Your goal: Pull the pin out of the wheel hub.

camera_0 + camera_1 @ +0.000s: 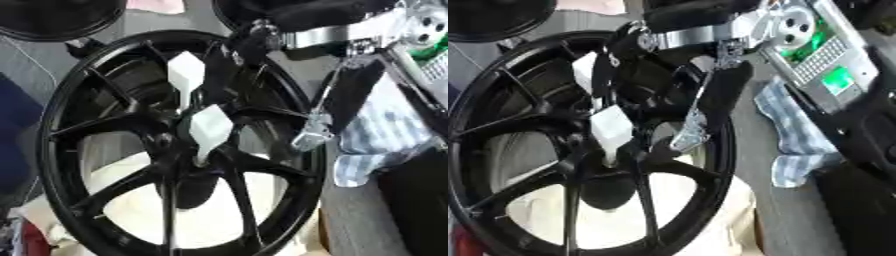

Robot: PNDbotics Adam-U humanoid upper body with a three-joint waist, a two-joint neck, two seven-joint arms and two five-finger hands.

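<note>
The pin stood at the centre of the wheel hub, a white piece with a cube-shaped head and a thin shank that went down into the hub bore. A second white piece of the same shape showed just above it, toward the upper rim; I could not tell whether it was another pin or a part of the hand. The wheel was black with many spokes and lay flat on a pale pad, and it filled most of the worktop's left and middle part.

The robot's right hand came in from the upper right corner and reached over the upper rim to the hub. Its dark fingers lay close around the white pieces, but whether they already pinched the pin I could not tell, because black fingers and black spokes ran together. The left hand did not show in either view.

By my judgement, the step in hand was taking hold of the pin; it seemed still seated in the hub. The next move would call for a straight pull along the shank, away from the hub, without tilting it against the bore.

A checked blue cloth lay beside the wheel's right rim, and a device with green lights was near the far right corner.
</note>
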